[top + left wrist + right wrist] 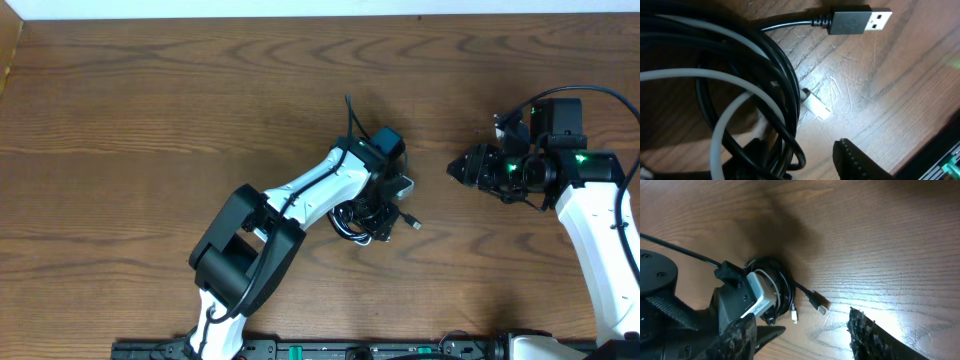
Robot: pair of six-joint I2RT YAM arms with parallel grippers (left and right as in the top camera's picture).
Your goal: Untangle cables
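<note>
The black cable (352, 224) and the white cable (729, 111) lay coiled together in one tight bundle near the middle of the table (150, 100), just below the left arm's wrist. In the left wrist view, thick black loops crossed over and under the pale loops, so the two were plainly not apart. A black USB plug (860, 21) stuck out to the right of the bundle, flat on the wood, and a small white connector (817, 107) lay just beside the black coils, nearer than the plug. The left gripper (380, 205) hung directly over the bundle; one ribbed finger (860, 160) showed clear of the coils with bare wood between it and them, so the jaws stood parted and gripped nothing. The other finger was lost among the dark strands. The right gripper (455, 170) sat well to the right of the bundle, pointing left toward it. Its fingers (865, 330) were spread wide and empty, with the plug and white connector seen between them.
</note>
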